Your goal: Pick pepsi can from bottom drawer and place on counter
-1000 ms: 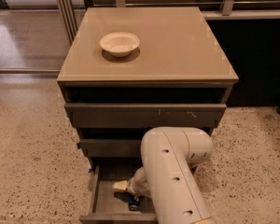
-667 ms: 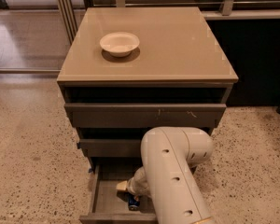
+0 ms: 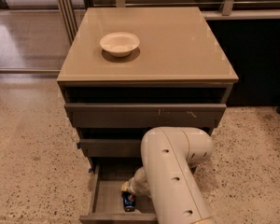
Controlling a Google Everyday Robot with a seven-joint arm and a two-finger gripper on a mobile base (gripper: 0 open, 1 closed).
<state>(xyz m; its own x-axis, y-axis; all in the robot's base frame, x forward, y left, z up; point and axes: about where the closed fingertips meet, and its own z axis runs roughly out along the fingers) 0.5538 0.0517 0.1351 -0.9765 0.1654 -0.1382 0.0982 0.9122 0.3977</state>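
Note:
The pepsi can (image 3: pixel 128 202) is a small dark blue can in the open bottom drawer (image 3: pixel 107 197), near its front. My gripper (image 3: pixel 129 189) reaches down into the drawer right above the can, at the end of the white arm (image 3: pixel 172 171). The arm hides part of the gripper and the drawer's right half. The tan counter (image 3: pixel 177 45) tops the cabinet, with no can on it.
A white bowl (image 3: pixel 120 43) sits on the counter at the left. The two upper drawers (image 3: pixel 144 115) are pulled out slightly. Speckled floor surrounds the cabinet. A dark wall panel stands at the right, metal rails behind.

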